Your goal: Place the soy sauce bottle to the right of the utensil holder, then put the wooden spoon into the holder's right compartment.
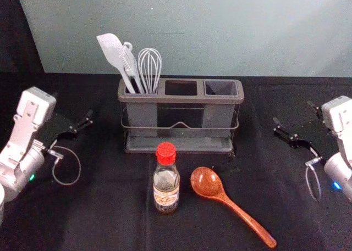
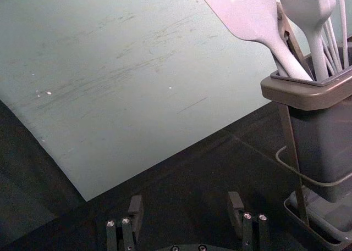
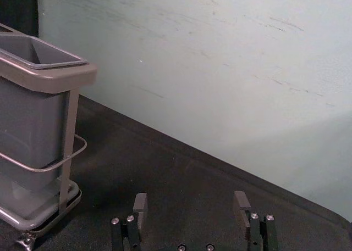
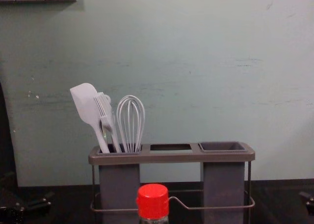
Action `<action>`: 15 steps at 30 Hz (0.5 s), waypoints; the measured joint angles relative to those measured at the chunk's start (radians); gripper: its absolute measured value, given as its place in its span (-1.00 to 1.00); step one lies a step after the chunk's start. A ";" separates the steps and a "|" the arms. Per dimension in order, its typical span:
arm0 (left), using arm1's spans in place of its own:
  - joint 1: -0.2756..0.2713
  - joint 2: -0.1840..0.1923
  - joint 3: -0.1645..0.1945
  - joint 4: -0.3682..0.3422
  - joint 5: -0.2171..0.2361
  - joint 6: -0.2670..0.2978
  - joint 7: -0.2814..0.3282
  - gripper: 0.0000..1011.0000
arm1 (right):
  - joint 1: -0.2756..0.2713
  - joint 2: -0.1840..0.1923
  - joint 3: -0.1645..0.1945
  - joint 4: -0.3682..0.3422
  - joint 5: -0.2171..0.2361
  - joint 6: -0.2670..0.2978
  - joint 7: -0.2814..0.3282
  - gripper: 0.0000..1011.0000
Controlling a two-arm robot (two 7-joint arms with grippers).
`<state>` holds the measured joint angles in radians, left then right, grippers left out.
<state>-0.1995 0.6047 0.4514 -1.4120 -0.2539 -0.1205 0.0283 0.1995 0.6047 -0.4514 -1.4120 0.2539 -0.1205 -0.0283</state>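
The soy sauce bottle [image 1: 166, 179] stands up straight on the bench [image 1: 110, 218], in the lower middle of the head view, with its red cap on top. Its long side runs up and down, so a pincer could close around it from the side.

Just to its right is the wooden spoon [image 1: 225, 200], lying flat and not touching it. The round end is near the bottle and the handle slants to the lower right of the frame. Behind both is the utensil holder [image 1: 181, 99], in the upper middle. Its right compartment [image 1: 221, 88] is at the far end from the whisk [image 1: 149, 70].

The right pincer [image 3: 191, 201] is spread wide with nothing in it. In the head view it is at the right edge, past the holder's right end. From there, the bottle lies to the left and down the frame. The left pincer [image 2: 185, 202], at the left edge, is spread and holds nothing too.

The left one looks a bit nearer to the bottle. But the bottle must go to the right of the holder, so I think the right arm fits this job better. It should reach in over the spoon without bumping it.
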 joint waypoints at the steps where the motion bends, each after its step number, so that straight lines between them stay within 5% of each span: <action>1: 0.000 0.000 0.000 0.000 0.000 0.000 0.000 0.99 | 0.000 0.000 0.000 0.000 0.000 0.000 0.000 0.98; 15: 0.000 0.000 0.000 0.000 0.000 0.000 0.000 0.99 | 0.000 0.000 0.000 0.000 0.000 0.000 0.000 0.98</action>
<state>-0.1995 0.6047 0.4514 -1.4120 -0.2539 -0.1205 0.0283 0.1995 0.6047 -0.4514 -1.4119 0.2539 -0.1206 -0.0283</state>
